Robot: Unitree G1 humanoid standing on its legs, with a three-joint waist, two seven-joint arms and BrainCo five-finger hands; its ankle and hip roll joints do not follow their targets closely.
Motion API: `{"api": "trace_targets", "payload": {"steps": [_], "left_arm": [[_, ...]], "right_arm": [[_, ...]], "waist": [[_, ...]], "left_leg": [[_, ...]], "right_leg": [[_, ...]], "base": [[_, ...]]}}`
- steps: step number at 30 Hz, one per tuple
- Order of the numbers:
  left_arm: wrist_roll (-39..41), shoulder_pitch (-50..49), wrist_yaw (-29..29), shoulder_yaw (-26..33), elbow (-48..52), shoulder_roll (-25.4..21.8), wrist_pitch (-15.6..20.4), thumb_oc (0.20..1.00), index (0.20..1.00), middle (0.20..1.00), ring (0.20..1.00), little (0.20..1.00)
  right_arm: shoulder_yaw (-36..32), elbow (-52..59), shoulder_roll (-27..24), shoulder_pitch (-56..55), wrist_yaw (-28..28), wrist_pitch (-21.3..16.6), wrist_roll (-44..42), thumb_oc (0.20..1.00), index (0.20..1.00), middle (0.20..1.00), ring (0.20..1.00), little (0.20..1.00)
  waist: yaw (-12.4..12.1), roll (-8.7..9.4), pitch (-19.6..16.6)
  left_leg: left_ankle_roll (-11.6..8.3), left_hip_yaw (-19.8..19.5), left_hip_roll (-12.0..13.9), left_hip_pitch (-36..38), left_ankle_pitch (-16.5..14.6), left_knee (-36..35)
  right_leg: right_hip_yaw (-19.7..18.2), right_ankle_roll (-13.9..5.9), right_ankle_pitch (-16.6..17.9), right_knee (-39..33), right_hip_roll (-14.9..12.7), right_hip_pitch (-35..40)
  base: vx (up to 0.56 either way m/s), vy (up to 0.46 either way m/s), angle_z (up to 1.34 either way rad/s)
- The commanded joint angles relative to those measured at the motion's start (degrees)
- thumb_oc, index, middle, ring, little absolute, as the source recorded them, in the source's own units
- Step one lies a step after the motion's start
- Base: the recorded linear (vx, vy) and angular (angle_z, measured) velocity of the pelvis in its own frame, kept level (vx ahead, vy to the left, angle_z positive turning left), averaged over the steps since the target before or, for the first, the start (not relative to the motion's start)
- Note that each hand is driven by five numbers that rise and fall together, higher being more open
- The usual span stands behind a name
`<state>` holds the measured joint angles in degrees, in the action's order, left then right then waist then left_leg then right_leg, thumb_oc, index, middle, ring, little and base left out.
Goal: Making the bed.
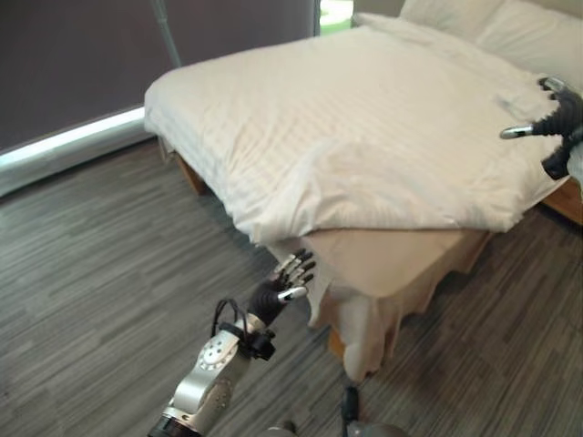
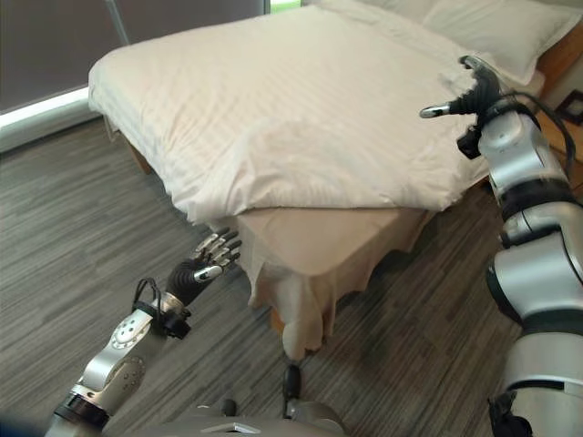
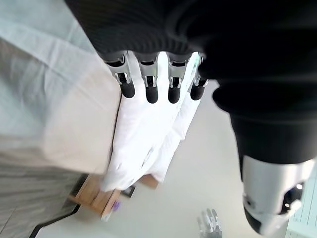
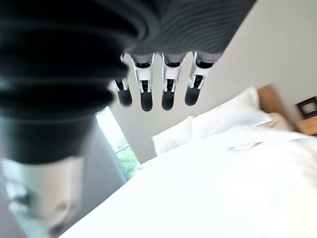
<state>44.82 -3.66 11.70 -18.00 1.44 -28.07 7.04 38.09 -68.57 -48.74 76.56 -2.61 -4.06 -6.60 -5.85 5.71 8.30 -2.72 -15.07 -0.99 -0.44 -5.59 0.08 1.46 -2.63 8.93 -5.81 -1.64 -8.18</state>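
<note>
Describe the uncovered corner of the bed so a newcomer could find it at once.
Start at the bed, spread with a white striped duvet. At its corner nearest the left hand, the duvet stops short. The bare beige sheet shows there, the only tan patch, its edge hanging loose toward the floor.

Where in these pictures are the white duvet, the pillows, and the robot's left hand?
white duvet (image 1: 364,118), left eye view, on the middle of its striped top.
pillows (image 2: 492,32), right eye view, on the face of the nearer pillow.
left hand (image 1: 284,278), left eye view, on its fingers, just off the bed's corner.
</note>
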Motion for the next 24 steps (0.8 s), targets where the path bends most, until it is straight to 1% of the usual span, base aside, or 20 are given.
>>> {"api": "trace_targets", "payload": {"steps": [1,2,3,5,6,7,8,9,10,11,13,15,17,19,20,21,24], "left_arm": [[3.0,0.8,-0.6,1.5,5.1,-5.2,2.5,1.000,1.000,1.000,1.000,1.000],[4.7,-0.1,-0.4,2.2,5.6,-5.6,2.4,1.000,1.000,1.000,1.000,1.000],[4.7,-0.1,-0.4,2.3,5.7,-5.4,2.3,1.000,1.000,1.000,1.000,1.000],[7.9,-1.6,0.5,3.1,5.7,-4.9,1.6,1.000,1.000,1.000,1.000,1.000],[9.2,-2.3,0.6,3.9,5.1,-4.3,1.4,1.000,1.000,1.000,1.000,1.000],[10.9,-4.2,0.3,5.9,2.8,-2.9,1.2,1.000,1.000,1.000,1.000,1.000],[11.5,-5.5,-0.1,6.9,1.5,-2.3,1.1,1.000,1.000,1.000,1.000,1.000],[11.5,-5.5,-0.1,6.9,1.5,-2.3,1.1,1.000,1.000,1.000,1.000,1.000],[11.6,-7.0,-0.9,9.0,-1.3,-1.7,1.4,1.000,1.000,1.000,1.000,1.000],[11.6,-7.0,-0.9,9.0,-1.3,-1.6,1.4,1.000,1.000,1.000,1.000,1.000],[12.2,-8.1,-1.5,10.6,-4.1,-1.0,1.2,1.000,1.000,1.000,1.000,1.000],[12.8,-8.2,-2.3,11.3,-9.9,0.4,0.9,1.000,1.000,1.000,1.000,1.000],[12.0,-8.3,-3.5,12.3,-17.1,1.4,0.9,1.000,1.000,1.000,1.000,1.000],[11.6,-7.8,-4.6,12.9,-24.0,3.7,0.9,1.000,1.000,1.000,1.000,1.000],[10.3,-7.4,-5.9,13.4,-29.2,5.3,1.2,1.000,1.000,1.000,1.000,1.000],[9.8,-6.9,-6.6,13.4,-33.1,6.5,1.1,1.000,1.000,1.000,1.000,1.000],[7.6,-5.3,-7.7,13.7,-40.3,8.3,1.2,1.000,1.000,1.000,1.000,1.000]], "right_arm": [[4.9,-2.5,-1.0,10.9,-2.3,-1.0,0.0,1.000,1.000,1.000,1.000,1.000],[7.3,-5.1,0.0,15.0,-2.7,-0.8,0.7,1.000,1.000,1.000,1.000,1.000],[7.6,-5.3,0.1,15.2,-2.6,-0.8,0.6,1.000,1.000,1.000,1.000,1.000],[9.1,-6.9,0.4,18.1,-2.8,-0.7,0.5,1.000,1.000,1.000,1.000,1.000],[10.0,-8.2,-0.1,19.7,-2.9,-0.6,0.3,1.000,1.000,1.000,1.000,1.000],[10.9,-9.6,-2.1,21.2,-3.1,-0.3,-0.2,1.000,1.000,1.000,1.000,1.000],[10.7,-10.1,-2.4,21.9,-3.3,-0.1,-0.7,1.000,1.000,1.000,1.000,1.000],[10.8,-10.1,-2.4,22.0,-3.3,-0.1,-0.7,1.000,1.000,1.000,1.000,1.000],[12.5,-10.1,-3.5,24.3,-3.3,0.2,-1.2,1.000,1.000,1.000,1.000,1.000],[12.6,-10.1,-3.5,24.4,-3.3,0.2,-1.2,1.000,1.000,1.000,1.000,1.000],[14.5,-10.1,-4.3,27.0,-3.3,0.5,-1.3,1.000,1.000,1.000,1.000,1.000],[16.1,-10.1,-5.1,29.5,-4.1,0.9,-1.5,1.000,1.000,1.000,1.000,1.000],[19.5,-9.9,-6.4,33.0,-4.0,1.3,-0.9,1.000,1.000,1.000,1.000,1.000],[22.3,-9.6,-7.4,35.6,-4.1,1.4,-0.8,1.000,1.000,1.000,1.000,1.000],[23.1,-9.2,-8.2,36.6,-4.5,1.5,-1.5,1.000,1.000,1.000,1.000,1.000],[23.6,-9.0,-8.1,37.3,-4.8,1.6,-2.1,1.000,1.000,1.000,1.000,1.000],[26.9,-9.3,-8.0,40.7,-4.8,1.6,-2.4,1.000,1.000,1.000,1.000,1.000]], "waist": [[-1.9,-1.04,0.8],[-2.7,-1.68,2.0],[-2.6,-1.78,1.8],[-3.6,-2.21,3.1],[-4.3,-2.49,3.4],[-5.5,-3.35,4.1],[-6.1,-3.54,4.6],[-6.1,-3.55,4.5],[-7.4,-4.25,5.9],[-7.4,-4.25,5.7],[-8.4,-4.67,6.6],[-9.3,-5.28,7.7],[-9.8,-5.73,8.4],[-9.9,-5.99,8.5],[-9.7,-6.14,8.6],[-9.6,-6.22,9.0],[-9.6,-6.11,9.7]], "left_leg": [[-0.98,-3.4,-0.7,-5.6,11.7,-5.1],[-1.12,-4.3,-1.1,-8.4,12.6,-5.1],[-1.15,-4.4,-1.1,-8.7,12.7,-5.1],[-1.33,-5.1,-1.3,-10.9,13.4,-5.1],[-1.48,-5.5,-1.4,-12.3,13.9,-5.1],[-1.68,-6.2,-1.6,-14.2,14.5,-5.1],[-1.77,-6.4,-1.6,-14.8,14.7,-5.1],[-1.77,-6.4,-1.6,-14.9,14.7,-5.1],[-2.22,-6.3,-1.7,-16.8,15.3,-5.1],[-2.23,-6.4,-1.7,-17.1,15.5,-5.1],[-2.51,-6.5,-1.8,-19.2,16.1,-5.1],[-3.07,-6.4,-1.9,-21.6,16.7,-5.1],[-3.74,-6.3,-2.2,-24.8,17.4,-5.1],[-4.24,-6.0,-2.3,-27.6,17.9,-5.1],[-4.51,-5.6,-2.2,-28.9,18.1,-5.1],[-4.63,-5.3,-2.0,-29.8,18.3,-5.1],[-4.92,-4.5,-1.6,-32.8,18.7,-5.1]], "right_leg": [[-2.2,-3.09,-2.4,1.9,0.2,1.5],[-1.5,-2.96,-2.2,2.5,0.2,-1.4],[-1.4,-2.96,-2.3,2.6,0.2,-1.8],[-0.9,-2.94,-2.3,3.3,0.2,-4.1],[-0.6,-2.89,-2.2,3.6,0.2,-5.4],[0.3,-2.76,-2.6,4.4,0.0,-7.1],[0.6,-2.81,-2.6,4.4,-0.1,-7.7],[0.6,-2.81,-2.6,4.5,-0.1,-7.8],[1.3,-2.78,-2.6,5.0,0.0,-9.5],[1.4,-2.83,-2.5,4.9,-0.1,-9.8],[1.7,-2.86,-2.4,5.2,0.2,-11.8],[2.1,-2.88,-2.2,5.5,0.3,-14.1],[2.5,-3.04,-1.9,5.9,0.4,-17.3],[2.6,-3.26,-1.7,6.5,0.6,-20.2],[2.6,-3.40,-1.7,6.8,0.6,-21.6],[2.4,-3.54,-1.6,7.4,0.7,-23.0],[2.0,-3.51,-1.9,9.4,1.0,-27.4]], "base": [[-0.16,-0.061,0.37],[-0.13,-0.043,0.44],[-0.11,-0.040,0.55],[-0.07,-0.028,0.46],[-0.06,-0.057,0.26],[-0.04,-0.066,0.11],[-0.03,-0.053,0.12],[-0.04,-0.054,0.31],[-0.04,-0.035,0.27],[-0.06,-0.047,0.20],[-0.06,-0.034,0.08],[-0.07,-0.058,0.06],[-0.07,-0.052,0.01],[-0.03,-0.030,0.06],[-0.01,-0.007,0.10],[0.00,-0.003,0.06],[0.01,-0.011,-0.06]]}}
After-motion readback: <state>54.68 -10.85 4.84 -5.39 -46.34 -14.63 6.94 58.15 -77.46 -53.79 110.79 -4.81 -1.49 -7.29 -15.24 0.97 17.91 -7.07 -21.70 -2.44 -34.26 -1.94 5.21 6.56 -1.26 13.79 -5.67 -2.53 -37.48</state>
